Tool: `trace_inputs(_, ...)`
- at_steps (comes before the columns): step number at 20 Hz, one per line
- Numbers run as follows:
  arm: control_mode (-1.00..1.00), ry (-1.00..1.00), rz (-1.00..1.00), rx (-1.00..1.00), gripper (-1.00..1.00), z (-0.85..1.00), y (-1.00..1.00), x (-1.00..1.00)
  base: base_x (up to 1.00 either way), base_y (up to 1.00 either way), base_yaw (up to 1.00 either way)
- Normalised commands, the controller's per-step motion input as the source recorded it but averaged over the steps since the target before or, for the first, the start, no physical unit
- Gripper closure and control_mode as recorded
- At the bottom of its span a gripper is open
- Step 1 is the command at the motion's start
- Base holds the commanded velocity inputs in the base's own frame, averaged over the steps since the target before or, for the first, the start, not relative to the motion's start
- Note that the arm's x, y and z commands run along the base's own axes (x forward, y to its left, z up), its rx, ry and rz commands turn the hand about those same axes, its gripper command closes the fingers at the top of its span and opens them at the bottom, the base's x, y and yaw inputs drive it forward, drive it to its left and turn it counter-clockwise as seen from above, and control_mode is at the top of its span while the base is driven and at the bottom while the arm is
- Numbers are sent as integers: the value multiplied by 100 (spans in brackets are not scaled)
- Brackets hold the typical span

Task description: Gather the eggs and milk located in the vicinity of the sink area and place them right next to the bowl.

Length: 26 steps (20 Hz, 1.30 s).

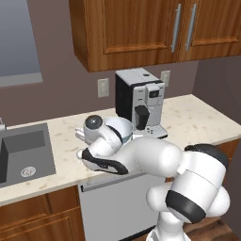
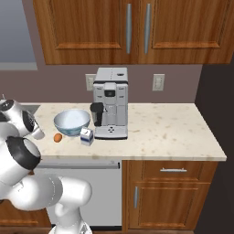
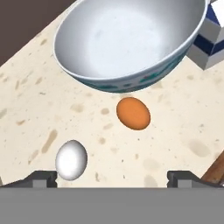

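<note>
In the hand view my gripper (image 3: 113, 179) is open, its fingertips (image 3: 41, 178) far apart above the speckled counter. The white egg (image 3: 71, 159) lies on the counter just inside the left fingertip, with nothing gripping it. The orange-brown egg (image 3: 133, 113) rests a little farther on, close to the bowl (image 3: 127, 39), which is pale inside and blue patterned outside. The milk carton (image 3: 210, 39) stands against the bowl's right side. From the right base view, the orange-brown egg (image 2: 57, 137) and the milk (image 2: 87, 136) sit at the front of the bowl (image 2: 71, 121). The sink (image 1: 28, 150) lies at the left.
A coffee machine (image 2: 111, 103) stands just right of the bowl, against the wall. Wooden cabinets (image 2: 128, 29) hang above. The counter edge (image 2: 137, 157) runs close in front of the eggs. My arm (image 1: 141, 157) covers part of the bowl (image 1: 123, 128) in the left base view.
</note>
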Motion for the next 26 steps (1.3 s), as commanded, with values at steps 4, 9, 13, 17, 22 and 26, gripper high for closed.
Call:
trace_inputs(4,-100,0,19,7,-100,1,9,0,0,0,0)
trace_inputs(9,-100,0,15,5,-100,0,14,5,0,0,0)
trace_inputs(13,-100,0,11,3,-100,0,24,6,0,0,0)
trace_inputs(17,-100,3,3,0,-100,0,32,8,0,0,0)
trace_inputs(22,-100,5,0,0,-100,0,26,1,0,0,0)
trace_inputs(26,-100,0,0,0,-100,0,9,2,0,0,0)
